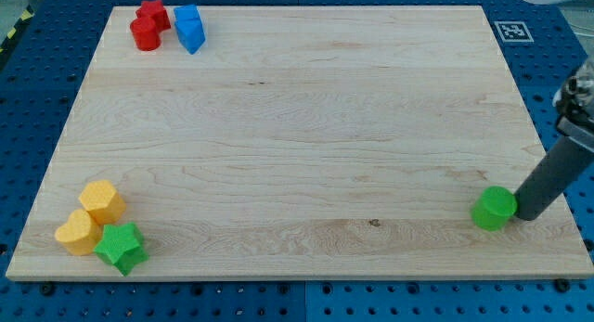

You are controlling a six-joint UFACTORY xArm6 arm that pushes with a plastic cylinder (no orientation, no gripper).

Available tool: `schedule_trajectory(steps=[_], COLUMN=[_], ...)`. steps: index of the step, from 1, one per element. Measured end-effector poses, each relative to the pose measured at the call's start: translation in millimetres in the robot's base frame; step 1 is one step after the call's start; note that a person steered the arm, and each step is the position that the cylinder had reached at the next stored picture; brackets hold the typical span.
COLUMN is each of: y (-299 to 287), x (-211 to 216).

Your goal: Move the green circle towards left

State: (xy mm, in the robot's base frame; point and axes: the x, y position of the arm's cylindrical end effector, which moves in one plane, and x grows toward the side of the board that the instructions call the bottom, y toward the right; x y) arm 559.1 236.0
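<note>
The green circle is a short green cylinder near the board's lower right corner. My dark rod comes down from the view's right edge, and my tip rests on the board right beside the green circle, on its right side, touching or nearly touching it. A green star lies at the board's lower left.
Two yellow blocks sit next to the green star at the lower left. Two red blocks and a blue block sit at the upper left. The wooden board ends just right of and below my tip. A marker tag is at the upper right.
</note>
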Motion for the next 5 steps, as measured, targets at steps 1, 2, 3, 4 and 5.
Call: schedule_trajectory(steps=[1, 2, 3, 4, 5], y=[-9.9, -29.2, -53.9, -70.2, -75.1], x=[3.1, 3.2, 3.2, 3.2, 3.2])
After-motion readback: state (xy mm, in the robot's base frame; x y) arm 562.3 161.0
